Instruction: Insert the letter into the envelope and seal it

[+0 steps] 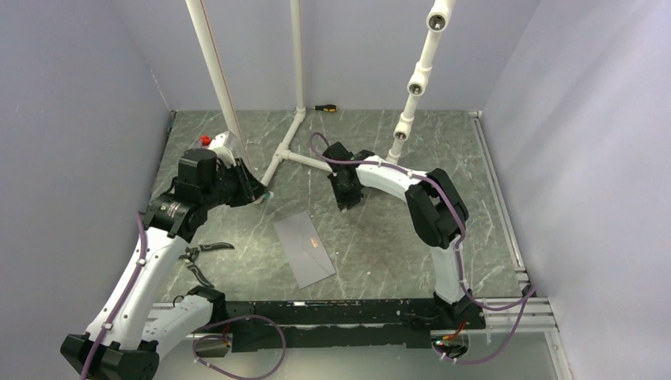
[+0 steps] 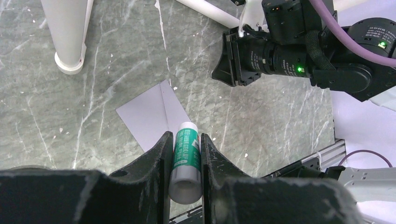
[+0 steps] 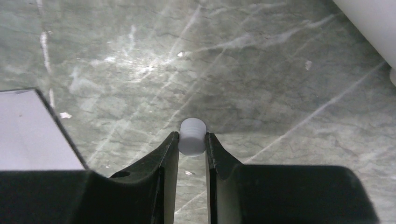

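We see left gripper [image 2: 183, 139] clamping green-labelled glue stick [image 2: 186, 161], right gripper [image 3: 192, 140] pinching white cylinder [image 3: 192, 133], perhaps cap; grey envelope [image 1: 304, 248] flat.

Worktop [image 1: 380, 261] is a grey-green marble-look slab with pale veins, boxed in by plain lilac-grey walls [image 1: 71, 119] at 9, 12 and 3 o'clock. White plastic pipes [image 1: 297, 55] rise around 12 — a small yellow-and-black screwdriver [image 1: 325, 107] lies by the back wall. A metal rail [image 1: 498, 198] runs along the 3 o'clock edge.
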Robot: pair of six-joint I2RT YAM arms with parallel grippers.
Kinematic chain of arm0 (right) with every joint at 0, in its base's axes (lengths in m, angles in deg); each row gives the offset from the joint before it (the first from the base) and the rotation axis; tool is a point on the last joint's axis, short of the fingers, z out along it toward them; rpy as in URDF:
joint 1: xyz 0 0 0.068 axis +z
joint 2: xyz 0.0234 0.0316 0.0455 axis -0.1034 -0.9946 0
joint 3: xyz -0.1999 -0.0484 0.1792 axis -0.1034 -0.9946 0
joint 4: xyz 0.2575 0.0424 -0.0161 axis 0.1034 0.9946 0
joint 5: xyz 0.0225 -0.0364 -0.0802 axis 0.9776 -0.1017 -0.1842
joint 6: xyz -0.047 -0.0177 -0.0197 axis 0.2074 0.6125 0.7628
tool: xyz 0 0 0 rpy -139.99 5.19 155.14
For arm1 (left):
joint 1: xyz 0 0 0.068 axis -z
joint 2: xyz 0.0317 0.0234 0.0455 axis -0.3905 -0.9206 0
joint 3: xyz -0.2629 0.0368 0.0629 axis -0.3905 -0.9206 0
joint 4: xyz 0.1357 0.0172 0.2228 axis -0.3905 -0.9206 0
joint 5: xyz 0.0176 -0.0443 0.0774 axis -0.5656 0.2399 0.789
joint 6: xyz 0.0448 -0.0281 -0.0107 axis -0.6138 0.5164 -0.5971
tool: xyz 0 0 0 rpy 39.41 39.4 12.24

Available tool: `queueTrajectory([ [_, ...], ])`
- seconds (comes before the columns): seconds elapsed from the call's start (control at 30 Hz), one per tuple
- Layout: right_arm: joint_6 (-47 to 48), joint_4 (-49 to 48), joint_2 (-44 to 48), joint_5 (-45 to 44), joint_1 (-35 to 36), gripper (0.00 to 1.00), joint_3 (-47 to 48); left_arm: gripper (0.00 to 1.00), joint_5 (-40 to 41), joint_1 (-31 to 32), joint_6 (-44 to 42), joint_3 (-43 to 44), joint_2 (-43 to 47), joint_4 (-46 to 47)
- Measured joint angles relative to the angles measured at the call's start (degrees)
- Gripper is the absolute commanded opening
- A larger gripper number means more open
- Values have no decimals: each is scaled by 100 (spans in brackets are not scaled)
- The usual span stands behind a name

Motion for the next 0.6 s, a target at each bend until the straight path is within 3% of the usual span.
queueTrajectory([
  [0.17,111,-433,459,531,0,0,-348,2,-129,0,20,0,0,116],
  [0.3,138,-957,1604,1174,-9,0,-807,2,-431,0,214,0,-2,428],
  [0.6,-483,-3687,4448,2841,-131,0,-2044,2,-1270,-28,1073,-4,-114,1307],
])
